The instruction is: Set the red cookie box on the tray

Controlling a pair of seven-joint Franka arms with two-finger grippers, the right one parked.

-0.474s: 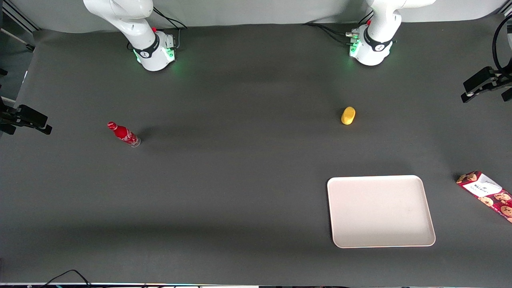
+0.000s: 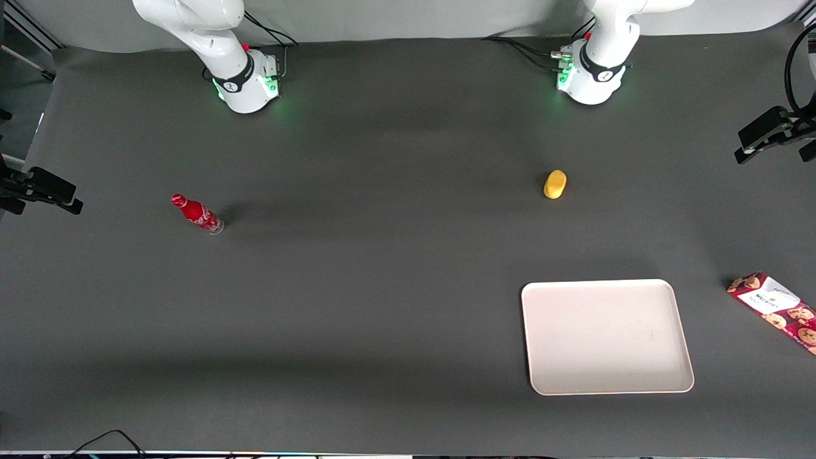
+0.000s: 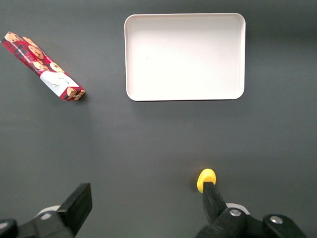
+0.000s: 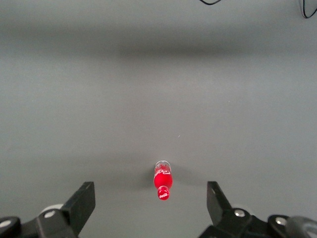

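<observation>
From where I'm standing, the red cookie box [image 3: 42, 66] is lying flat on the table, well off from the claw [image 3: 147, 207] and apart from the tray [image 3: 184, 94]. The claw is hanging high above the table, fingers [image 3: 78, 203] spread wide, gripping nothing. A yellow object [image 3: 205, 178] is sitting on the table, far below the claw.

I see a small yellow object [image 2: 554, 184], maybe a lemon, well apart from the red cola bottle [image 2: 197, 213].
</observation>
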